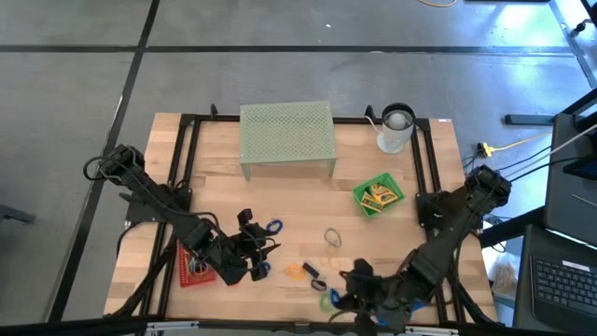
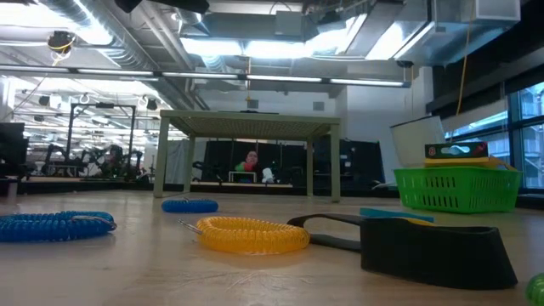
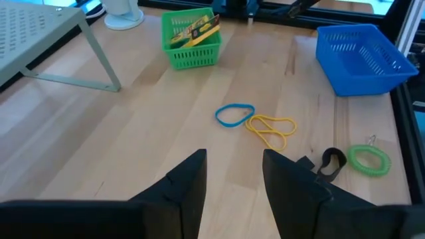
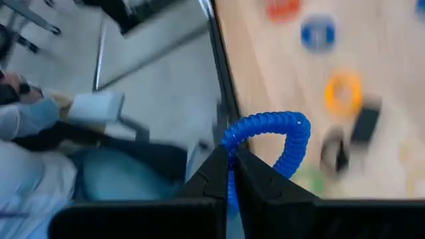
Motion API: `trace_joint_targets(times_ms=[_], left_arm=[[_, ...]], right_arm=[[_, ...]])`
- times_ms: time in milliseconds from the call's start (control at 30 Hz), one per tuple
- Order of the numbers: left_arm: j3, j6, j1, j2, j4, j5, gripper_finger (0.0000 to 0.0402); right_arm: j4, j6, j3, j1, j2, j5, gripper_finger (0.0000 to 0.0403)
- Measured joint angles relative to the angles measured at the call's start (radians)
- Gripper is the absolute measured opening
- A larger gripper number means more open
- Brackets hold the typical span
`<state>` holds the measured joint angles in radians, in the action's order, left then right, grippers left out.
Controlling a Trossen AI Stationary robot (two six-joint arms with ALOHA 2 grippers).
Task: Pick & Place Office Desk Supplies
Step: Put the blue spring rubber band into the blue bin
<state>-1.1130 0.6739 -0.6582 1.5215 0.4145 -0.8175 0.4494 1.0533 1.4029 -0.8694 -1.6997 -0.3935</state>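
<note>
— What is the table [image 1: 280,215] made of?
— Pale wood with a smooth matt face, framed in black metal.
— The baskets?
— Slotted plastic: the green basket [image 3: 191,41] and blue basket [image 3: 364,56] both look slightly glossy.
— The riser [image 1: 287,135]?
— Perforated metal, painted pale green, matt.
— And the blue coil [image 4: 275,143]?
— Shiny ribbed plastic, pinched between matt black fingers [image 4: 255,189].

Grey concrete floor [image 1: 280,23] around table; ceiling strip lights [image 2: 246,47]; windows [image 2: 523,115] at room's side.
</note>
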Motion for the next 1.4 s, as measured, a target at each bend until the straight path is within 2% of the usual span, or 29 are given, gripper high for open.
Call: trace_joint_targets(times_ms=[333, 433, 567, 767, 967, 1167, 1400], left_arm=[[0.000, 0.000, 0.000, 0.000, 0.000, 0.000, 0.0141], [0.000, 0.000, 0.000, 0.000, 0.000, 0.000, 0.0141], [0.000, 0.000, 0.000, 0.000, 0.000, -0.001, 0.0141], [0.000, 0.000, 0.000, 0.000, 0.000, -0.001, 0.0141], [0.000, -0.007, 0.000, 0.000, 0.000, -0.001, 0.0141], [0.000, -0.009, 0.000, 0.000, 0.000, 0.005, 0.0141], [0.000, -0.100, 0.002, 0.000, 0.005, 0.028, 0.0143]], right_arm=[[0.451, 0.531, -0.004, -0.115, 0.000, 0.184, 0.0015], [0.515, 0.651, -0.045, -0.129, -0.001, 0.277, 0.0015], [0.514, 0.757, -0.116, -0.130, -0.001, 0.394, 0.0020], [0.514, 0.799, -0.169, -0.130, -0.001, 0.461, 0.0037], [0.512, 0.799, -0.175, -0.126, -0.001, 0.464, 0.0062], [0.513, 0.799, -0.175, -0.126, -0.001, 0.464, 0.0102], [0.513, 0.798, -0.175, -0.126, -0.001, 0.465, 0.0153]])
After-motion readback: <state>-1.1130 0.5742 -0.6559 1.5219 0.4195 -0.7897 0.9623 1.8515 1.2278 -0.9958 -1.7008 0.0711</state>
